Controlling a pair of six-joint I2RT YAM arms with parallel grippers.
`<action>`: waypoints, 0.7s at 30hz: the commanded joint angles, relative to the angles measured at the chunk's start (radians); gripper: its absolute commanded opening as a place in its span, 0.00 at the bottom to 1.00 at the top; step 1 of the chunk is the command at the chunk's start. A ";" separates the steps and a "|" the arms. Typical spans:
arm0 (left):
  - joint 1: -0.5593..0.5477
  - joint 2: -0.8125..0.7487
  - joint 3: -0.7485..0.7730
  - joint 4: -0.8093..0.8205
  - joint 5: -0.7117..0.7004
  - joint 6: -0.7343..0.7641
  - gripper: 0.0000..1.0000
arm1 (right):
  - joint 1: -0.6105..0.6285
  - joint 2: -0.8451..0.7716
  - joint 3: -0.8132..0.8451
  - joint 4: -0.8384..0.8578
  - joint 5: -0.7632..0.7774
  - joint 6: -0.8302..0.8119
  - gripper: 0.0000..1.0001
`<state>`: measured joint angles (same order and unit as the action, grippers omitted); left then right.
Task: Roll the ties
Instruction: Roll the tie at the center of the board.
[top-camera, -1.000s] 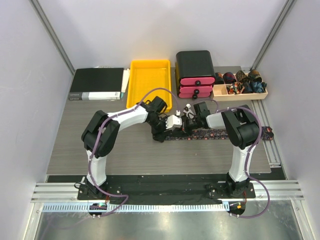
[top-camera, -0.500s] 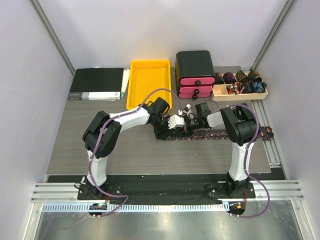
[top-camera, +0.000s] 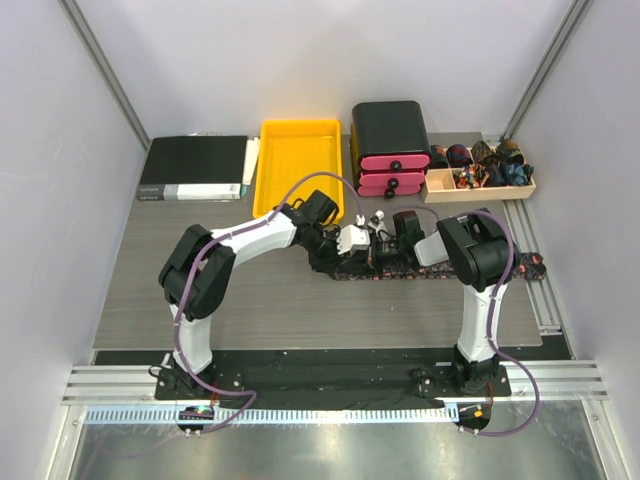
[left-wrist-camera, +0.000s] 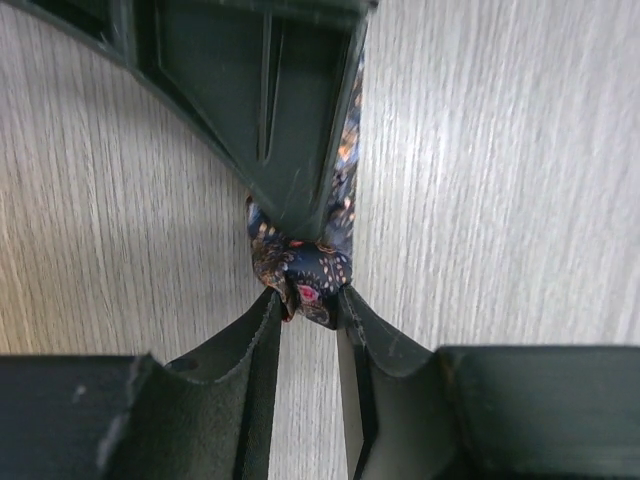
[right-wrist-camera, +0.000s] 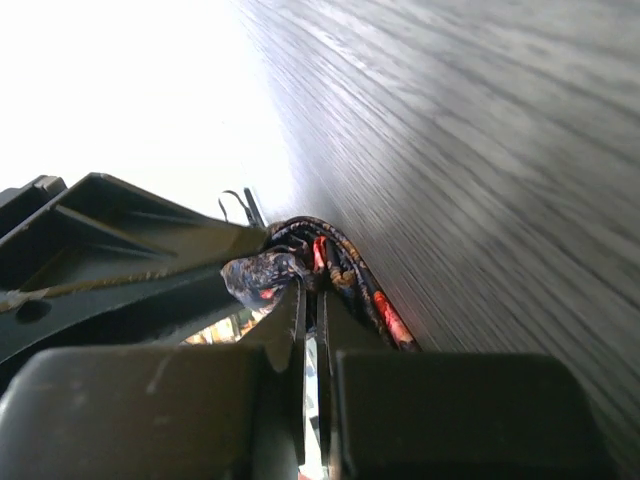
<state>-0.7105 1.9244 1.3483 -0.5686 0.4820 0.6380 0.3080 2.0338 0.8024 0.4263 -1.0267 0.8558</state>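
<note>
Dark speckled fabric of the long necktie is lying across the grey wooden counter. My left claw is pinching its small rolled end, and my right claw is sitting closed against it. I am fearing a weak pinch is letting the roll unwind. The yellow plastic tray is looking empty; the wooden divided box is holding rolled ties.

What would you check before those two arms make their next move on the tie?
1. Left gripper pinching the tie's rolled end: ok.
2. Right gripper shut on that same end: ok.
3. Roll tight and even: cannot tell; up close it looks bunched.
4. Unrolled stretch lying flat on the table: ok where visible.
5. Nothing lying on that stretch: cannot tell; the right arm hides part of it.
</note>
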 joint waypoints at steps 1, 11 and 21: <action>-0.004 -0.018 0.052 -0.039 0.093 -0.041 0.29 | 0.020 0.063 -0.066 0.161 0.091 0.199 0.01; -0.033 0.107 0.127 -0.046 0.021 -0.034 0.37 | 0.013 0.074 -0.089 0.246 0.056 0.267 0.01; -0.050 0.163 0.123 -0.063 -0.056 -0.034 0.37 | 0.008 0.051 -0.080 0.157 0.028 0.209 0.02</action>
<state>-0.7349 2.0441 1.4677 -0.6205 0.4503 0.6086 0.3168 2.0689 0.7349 0.7177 -1.0050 1.0332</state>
